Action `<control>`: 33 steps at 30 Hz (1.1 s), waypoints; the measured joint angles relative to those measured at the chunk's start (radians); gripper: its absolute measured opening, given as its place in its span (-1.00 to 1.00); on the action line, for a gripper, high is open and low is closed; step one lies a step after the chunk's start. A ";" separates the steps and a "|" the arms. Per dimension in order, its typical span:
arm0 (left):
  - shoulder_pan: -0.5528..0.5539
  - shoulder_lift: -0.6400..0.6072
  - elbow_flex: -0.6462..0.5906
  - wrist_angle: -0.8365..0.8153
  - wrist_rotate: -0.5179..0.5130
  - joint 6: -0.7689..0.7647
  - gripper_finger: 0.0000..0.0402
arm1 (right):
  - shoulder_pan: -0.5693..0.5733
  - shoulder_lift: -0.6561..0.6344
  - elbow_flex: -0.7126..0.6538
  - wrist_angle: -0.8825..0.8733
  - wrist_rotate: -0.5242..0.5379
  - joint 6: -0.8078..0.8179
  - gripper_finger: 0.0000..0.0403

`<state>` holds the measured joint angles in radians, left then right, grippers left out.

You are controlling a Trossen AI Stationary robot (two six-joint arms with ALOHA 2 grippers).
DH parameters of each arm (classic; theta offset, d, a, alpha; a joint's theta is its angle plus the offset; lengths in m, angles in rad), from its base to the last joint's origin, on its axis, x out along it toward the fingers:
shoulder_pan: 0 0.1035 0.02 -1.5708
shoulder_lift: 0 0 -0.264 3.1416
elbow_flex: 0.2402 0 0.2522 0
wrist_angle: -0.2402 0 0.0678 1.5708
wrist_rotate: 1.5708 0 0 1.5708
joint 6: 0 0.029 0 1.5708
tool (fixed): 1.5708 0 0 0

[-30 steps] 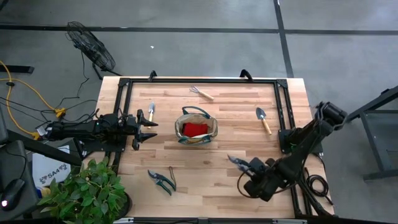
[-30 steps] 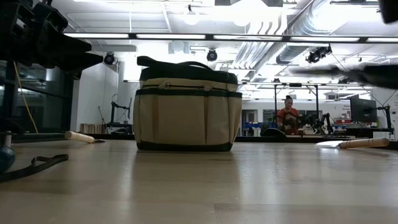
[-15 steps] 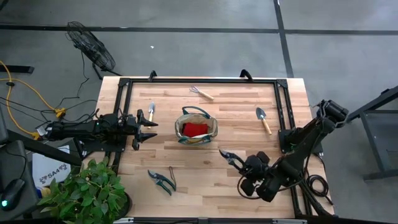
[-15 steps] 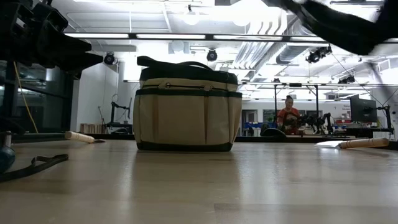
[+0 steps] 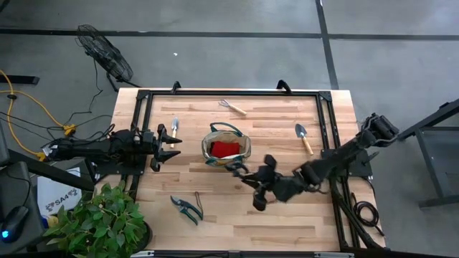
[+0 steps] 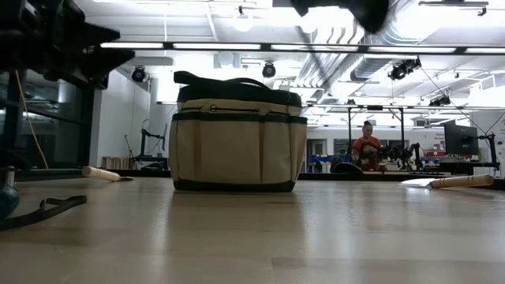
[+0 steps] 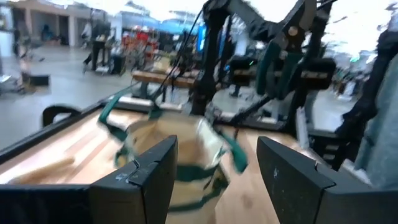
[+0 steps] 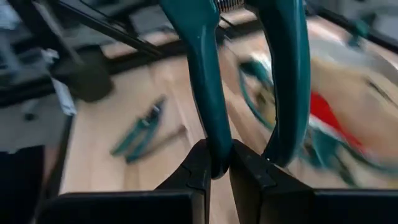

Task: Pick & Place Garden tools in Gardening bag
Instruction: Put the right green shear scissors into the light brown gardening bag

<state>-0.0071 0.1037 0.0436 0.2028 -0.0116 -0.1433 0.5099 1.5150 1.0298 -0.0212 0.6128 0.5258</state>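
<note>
The beige gardening bag (image 5: 226, 147) with green trim stands upright at mid-table, a red glove (image 5: 224, 149) inside it. My right gripper (image 5: 252, 178) hovers just near-right of the bag, shut on teal-handled pruning shears (image 5: 239, 169). At the table's left edge waits my left gripper (image 7: 214, 180), open and pointed at the bag (image 7: 177, 155). A second pair of shears (image 5: 186, 208) lies flat at the near left. Two trowels (image 5: 174, 127) (image 5: 304, 137) and a rake (image 5: 232, 107) lie flat on the table. My right gripper pinches one teal handle (image 8: 211, 146) of the shears between its two fingers, near that handle's free end. The other handle (image 8: 287, 81) stands free beside the fingers. The fingers come from the table's right, slanting slightly down. The shears are lifted clear, blades toward the bag.
A black frame (image 5: 229, 93) runs round the tabletop's edges. Off the table stand a potted plant (image 5: 100, 222) at the near left and a fan (image 5: 104, 54) at the far left. Bare wood lies near the table's front edge.
My right gripper has carried the shears up and toward the table's left, from the near right to just beside the bag, rolling its wrist and tipping closer to level on the way. It has stayed shut on the shears.
</note>
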 joint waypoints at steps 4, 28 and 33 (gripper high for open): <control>0.000 0.097 0.001 0.109 0.003 0.010 0.06 | -0.080 0.024 0.001 0.142 -0.132 -0.134 -0.86; 0.000 0.919 0.475 0.353 0.139 0.164 0.06 | -0.236 0.030 0.001 0.317 -0.475 -0.399 -0.86; 0.000 1.020 0.587 0.351 0.238 0.178 0.06 | -0.243 0.030 0.001 0.364 -0.517 -0.446 -0.86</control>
<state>-0.0071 1.1234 0.6308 0.5534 0.2261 0.0352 0.2668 1.5453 1.0306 0.3425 0.0955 0.0801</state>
